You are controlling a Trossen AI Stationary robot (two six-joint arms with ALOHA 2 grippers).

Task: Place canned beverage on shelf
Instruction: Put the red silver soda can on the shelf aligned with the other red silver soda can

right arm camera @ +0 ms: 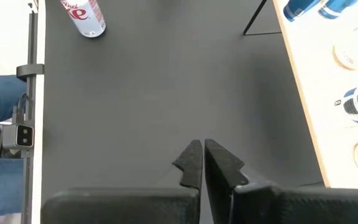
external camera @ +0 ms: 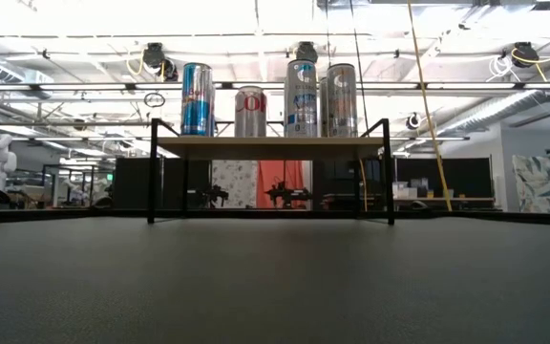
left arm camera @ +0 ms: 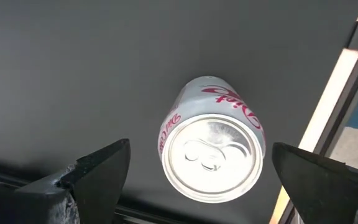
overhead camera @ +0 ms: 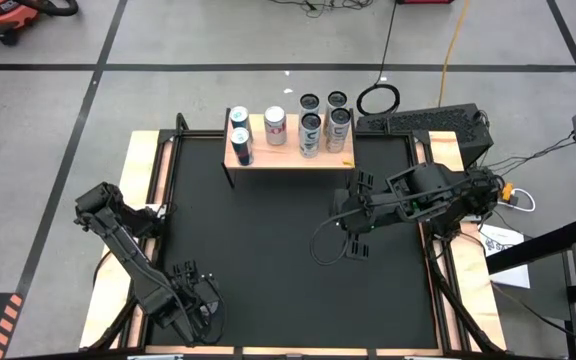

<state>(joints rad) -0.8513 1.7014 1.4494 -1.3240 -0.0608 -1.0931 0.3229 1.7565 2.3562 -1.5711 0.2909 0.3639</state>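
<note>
On the left, our left gripper (left arm camera: 201, 180) hangs over the near left corner of the mat (overhead camera: 288, 240), fingers (left arm camera: 98, 174) spread wide on either side of a silver can (left arm camera: 211, 140). The can stands upright on the mat, untouched, its top facing the wrist camera. We judge the wide spread is there to clear the can's sides on the way down.

Further along, the shelf (overhead camera: 290, 156) sits at the mat's far edge, already carrying a row of cans (overhead camera: 275, 125). The front middle of its top looks bare, so we think the new can could go there.

On the right, our right gripper (right arm camera: 202, 163) waits above the mat in front of the shelf's right end, fingers pressed together and empty, out of the left arm's way.
</note>
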